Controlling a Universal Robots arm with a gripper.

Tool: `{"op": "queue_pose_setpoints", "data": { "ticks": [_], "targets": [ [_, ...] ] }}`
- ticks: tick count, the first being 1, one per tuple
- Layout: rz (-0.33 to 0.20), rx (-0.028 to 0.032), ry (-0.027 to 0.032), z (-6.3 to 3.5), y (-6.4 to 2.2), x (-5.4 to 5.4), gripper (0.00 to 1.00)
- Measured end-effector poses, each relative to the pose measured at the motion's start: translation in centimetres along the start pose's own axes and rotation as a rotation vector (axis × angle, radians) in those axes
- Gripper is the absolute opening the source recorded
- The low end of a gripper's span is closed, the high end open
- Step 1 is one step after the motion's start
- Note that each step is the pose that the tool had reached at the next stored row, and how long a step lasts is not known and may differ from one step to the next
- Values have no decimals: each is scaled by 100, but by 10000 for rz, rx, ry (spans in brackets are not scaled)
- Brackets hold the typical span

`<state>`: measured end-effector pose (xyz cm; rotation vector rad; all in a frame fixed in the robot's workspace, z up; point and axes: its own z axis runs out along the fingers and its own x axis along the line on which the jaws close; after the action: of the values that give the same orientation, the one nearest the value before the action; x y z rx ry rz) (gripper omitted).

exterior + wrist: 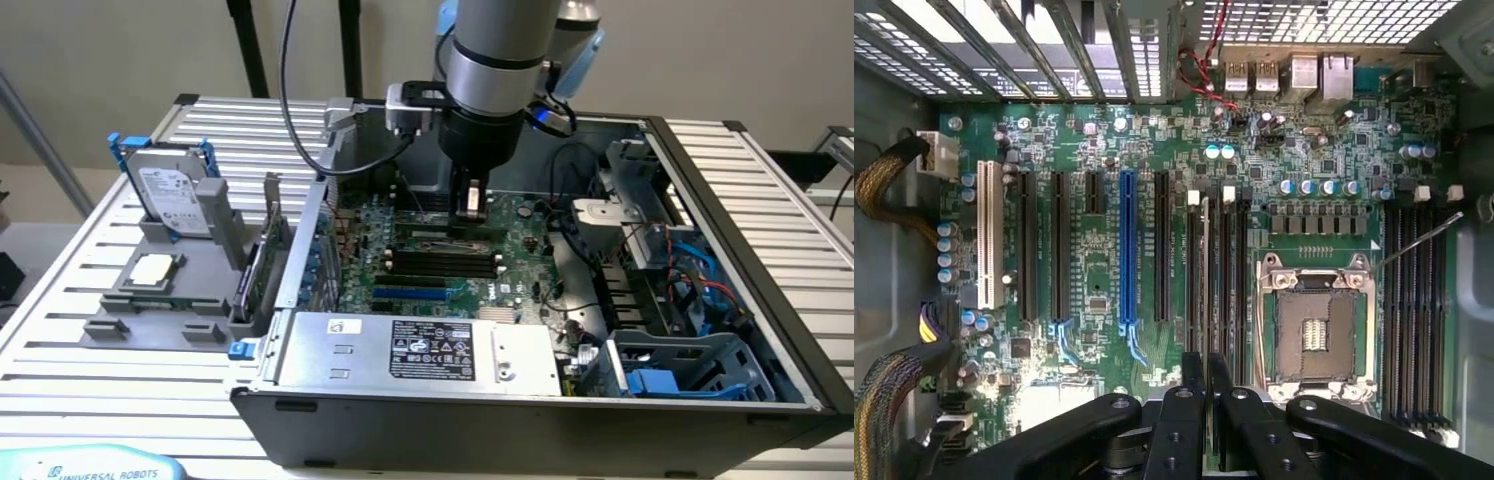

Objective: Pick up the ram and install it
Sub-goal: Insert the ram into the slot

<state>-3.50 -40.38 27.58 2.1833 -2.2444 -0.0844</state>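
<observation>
Robot gripper (470, 205) lowered into an open grey sheet-metal computer case (534, 425), pinching the ram (1204, 280).
Matte black jointed fingers (1179, 420) pressed almost together on the thin, flat stick, seen edge-on. Lined up along the long black slots (1239, 280) near the middle of the glossy green motherboard (1094, 300), just beside the square silver socket (1314, 335). Seated or not: cannot tell.

Hard drive (174, 195), processor chip (151, 268), power supply (427, 345)
</observation>
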Motion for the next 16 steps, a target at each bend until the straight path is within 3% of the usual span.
{"op": "queue_pose_setpoints", "data": {
  "ticks": [16],
  "targets": [
    [-71,2,148,278,-22,11,13]
  ]
}}
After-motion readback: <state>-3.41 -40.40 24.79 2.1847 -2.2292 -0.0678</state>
